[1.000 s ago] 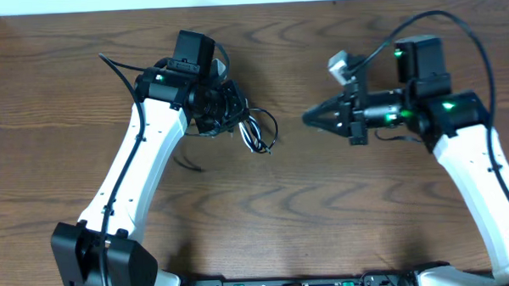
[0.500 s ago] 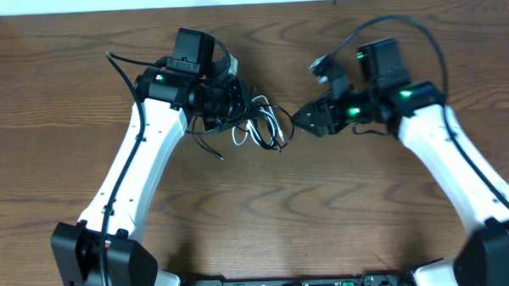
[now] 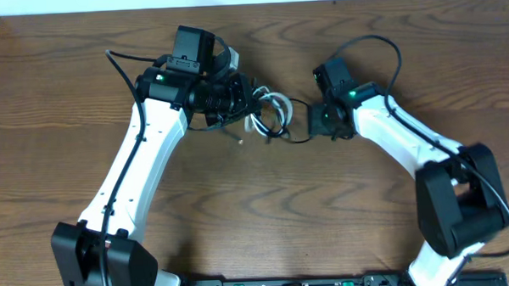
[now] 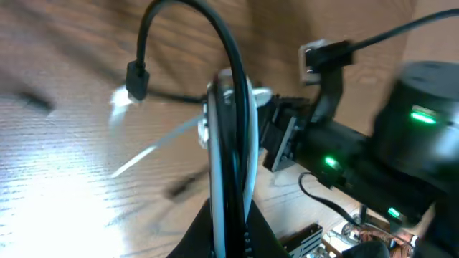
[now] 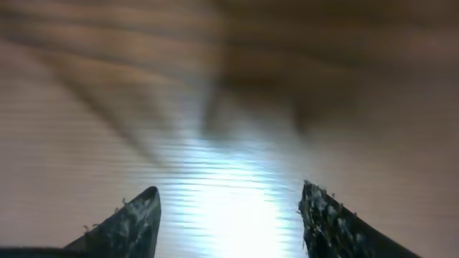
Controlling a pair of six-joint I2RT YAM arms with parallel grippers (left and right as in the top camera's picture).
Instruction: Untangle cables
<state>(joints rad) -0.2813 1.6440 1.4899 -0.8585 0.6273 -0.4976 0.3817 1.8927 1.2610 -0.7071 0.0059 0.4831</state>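
Pull-apart step: my left gripper is clamped on the cables, a black-and-white tangle at the far middle of the table, and my right gripper hangs spread and empty just beside them. Next I need to pinch one loose black strand with the right and draw it away. Versus a second ago, the right arm has swung in close and the cables sit a bit further right.

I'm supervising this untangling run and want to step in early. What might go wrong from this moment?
1. The left pincer clamps the thin black and white cables together; pulling apart may tighten the tangle.
2. The open right pincer sees only blurred wooden table, so it might close beside the cables and miss them.
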